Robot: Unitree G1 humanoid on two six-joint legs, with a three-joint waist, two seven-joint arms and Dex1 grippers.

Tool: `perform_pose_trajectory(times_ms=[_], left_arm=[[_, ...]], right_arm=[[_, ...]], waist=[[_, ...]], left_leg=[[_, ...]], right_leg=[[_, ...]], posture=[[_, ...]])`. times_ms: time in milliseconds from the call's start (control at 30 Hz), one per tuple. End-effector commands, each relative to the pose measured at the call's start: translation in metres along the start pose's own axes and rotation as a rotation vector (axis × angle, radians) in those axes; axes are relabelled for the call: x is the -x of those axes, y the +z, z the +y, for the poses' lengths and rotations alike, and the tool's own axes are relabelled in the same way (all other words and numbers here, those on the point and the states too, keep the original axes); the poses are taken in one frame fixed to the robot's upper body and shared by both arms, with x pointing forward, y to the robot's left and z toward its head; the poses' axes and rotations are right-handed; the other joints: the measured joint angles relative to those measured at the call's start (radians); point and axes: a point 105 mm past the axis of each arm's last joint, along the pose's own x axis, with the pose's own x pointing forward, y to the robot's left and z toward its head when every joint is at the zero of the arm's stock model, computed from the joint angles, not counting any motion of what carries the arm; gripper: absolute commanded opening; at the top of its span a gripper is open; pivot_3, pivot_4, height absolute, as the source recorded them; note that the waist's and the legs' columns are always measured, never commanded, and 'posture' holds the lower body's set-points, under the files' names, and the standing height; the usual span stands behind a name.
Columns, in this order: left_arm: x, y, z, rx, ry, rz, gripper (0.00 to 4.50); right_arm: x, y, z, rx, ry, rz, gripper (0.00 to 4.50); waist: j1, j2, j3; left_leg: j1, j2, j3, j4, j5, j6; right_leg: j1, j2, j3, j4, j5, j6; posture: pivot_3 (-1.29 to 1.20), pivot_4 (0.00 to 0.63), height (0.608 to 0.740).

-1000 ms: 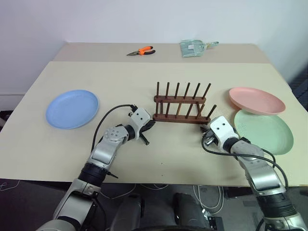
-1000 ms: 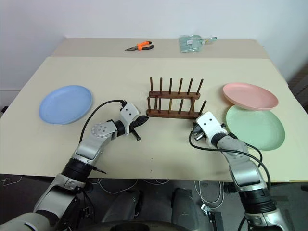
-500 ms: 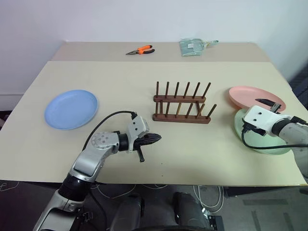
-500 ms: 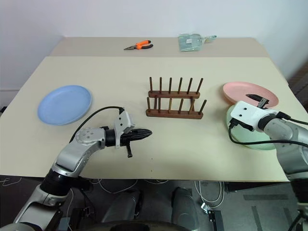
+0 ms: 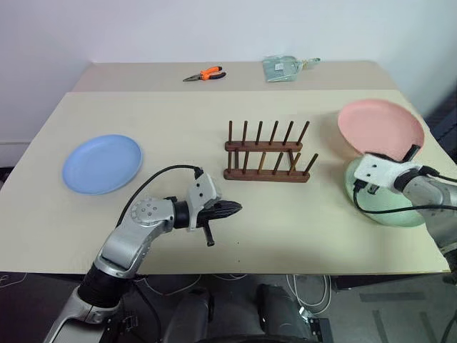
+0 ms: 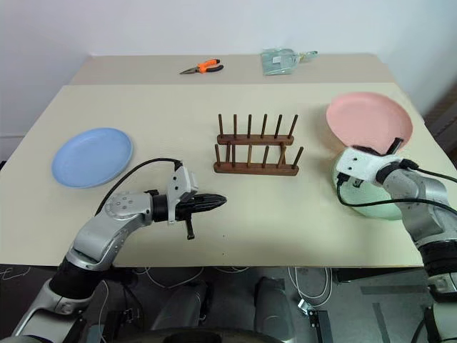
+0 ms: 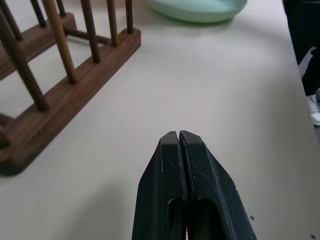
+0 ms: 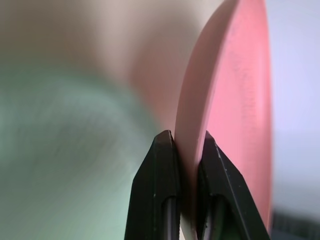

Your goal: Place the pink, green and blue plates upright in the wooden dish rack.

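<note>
- Three plates in play, none racked yet: pink plate (image 5: pixel 379 127) lifted off the desk (image 5: pixel 178 114) and tipped up on edge at the far right, pinched by its lower rim.
- Right gripper (image 8: pixel 186 150) clamped on that rim, one finger on each face, just above the green plate (image 5: pixel 385 204).
- Green plate flat on the desk under the right gripper, at the right edge.
- Blue plate (image 5: pixel 102 163) flat and untouched at the far left, well apart from everything else.
- Wooden dish rack (image 5: pixel 265 153) mid-desk, empty, its bars running left to right, two rows of upright pegs.
- Key relation: rack lying to the left of the held plate, with bare desk between; slots opening across the bars, so plate face probably needs to be turned square to the bars before being lowered between pegs.
- Right arm clearly the nearer to the pink and green plates, left arm the nearer to the blue.
- Left gripper (image 7: pixel 182 142) fully closed on nothing, hovering just in front of the rack's left end, pointing right.
- Orange pliers (image 5: pixel 205 74) and a clear bag (image 5: pixel 283 68) on the back desk, out of the way.
</note>
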Motion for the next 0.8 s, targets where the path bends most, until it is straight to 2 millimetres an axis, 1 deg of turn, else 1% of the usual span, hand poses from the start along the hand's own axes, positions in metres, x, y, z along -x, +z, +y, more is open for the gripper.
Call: perform_pose_trajectory(times_ms=[33,67,100,133,167,233,333,467,633,767,800], left_arm=[[0.007,0.007,0.008,-0.019,0.032,-0.023,0.0],[0.008,0.006,0.009,-0.018,0.034,-0.022,0.0],[0.008,0.005,0.011,-0.019,0.036,-0.02,0.0],[0.008,0.005,0.012,-0.021,0.036,-0.019,0.0],[0.007,0.005,0.013,-0.023,0.036,-0.018,0.0],[0.007,0.007,0.015,-0.025,0.035,-0.025,0.0],[0.006,0.011,0.016,-0.022,0.029,-0.044,0.0],[0.008,0.018,0.014,-0.013,0.018,-0.082,0.0],[0.01,0.022,0.012,-0.005,0.015,-0.109,0.0],[0.01,0.022,0.01,-0.004,0.015,-0.109,0.0],[0.01,0.022,0.009,-0.004,0.015,-0.108,0.0]], right_arm=[[0.021,0.07,-0.051,-0.476,-0.177,-0.33,0.04],[0.029,0.09,-0.059,-0.732,-0.178,-0.456,0.04],[0.038,0.107,-0.062,-0.925,-0.138,-0.566,0.04],[0.049,0.126,-0.064,-1.066,-0.077,-0.682,0.04],[0.059,0.14,-0.065,-1.169,-0.028,-0.766,0.04],[0.067,0.152,-0.065,-1.328,0.02,-0.827,0.04],[0.068,0.159,-0.057,-1.403,0.066,-0.804,0.04],[0.064,0.162,-0.049,-1.448,0.1,-0.762,0.04],[0.055,0.153,-0.039,-1.459,0.106,-0.683,0.04],[0.041,0.143,-0.024,-1.494,0.134,-0.586,0.04],[0.038,0.141,-0.021,-1.491,0.139,-0.57,0.4]], waist=[[-0.006,-0.001,0.0],[-0.008,-0.001,0.0],[-0.008,-0.001,0.0],[-0.004,0.0,0.001],[-0.001,0.0,0.001],[0.005,0.0,0.001],[0.02,0.0,0.001],[0.021,0.0,0.001],[0.018,0.0,0.001],[0.019,0.0,0.001],[0.019,0.0,0.001]], left_leg=[[0.001,0.0,-0.001,0.0,0.0,0.0],[0.001,0.001,-0.001,-0.001,0.0,0.0],[0.001,0.002,-0.002,-0.001,0.0,0.0],[0.001,0.002,-0.003,0.0,0.0,0.0],[0.001,0.002,-0.005,0.0,0.0,0.0],[0.0,0.001,-0.007,0.0,0.0,0.0],[-0.001,0.0,-0.006,0.0,0.0,0.0],[-0.001,0.0,-0.004,0.0,0.0,0.0],[-0.001,0.001,-0.003,-0.001,0.0,0.0],[-0.001,0.001,-0.002,-0.001,0.0,0.0],[-0.001,0.001,-0.002,-0.001,0.0,0.0]], right_leg=[[0.0,0.001,0.0,0.0,0.0,0.0],[0.001,0.001,0.0,0.0,0.0,0.001],[0.001,0.002,0.0,0.001,0.0,0.001],[0.001,0.003,0.0,0.001,0.0,0.0],[0.001,0.002,-0.001,0.001,0.0,0.0],[0.001,0.001,-0.002,0.0,0.0,0.0],[0.001,0.0,-0.002,-0.001,0.0,0.0],[0.0,0.0,-0.002,-0.001,0.0,-0.001],[-0.001,0.001,-0.002,0.0,0.0,-0.001],[0.0,0.001,-0.002,0.0,0.0,-0.001],[0.0,0.001,-0.002,0.0,0.0,-0.001]], posture=[[0.0,0.15,0.74],[0.0,0.15,0.74],[0.0,0.15,0.74],[0.0,0.15,0.74],[0.0,0.15,0.74],[0.0,0.15,0.74],[0.0,0.15,0.74],[0.0,0.15,0.74],[0.0,0.15,0.74],[0.0,0.15,0.74],[0.0,0.15,0.74]])
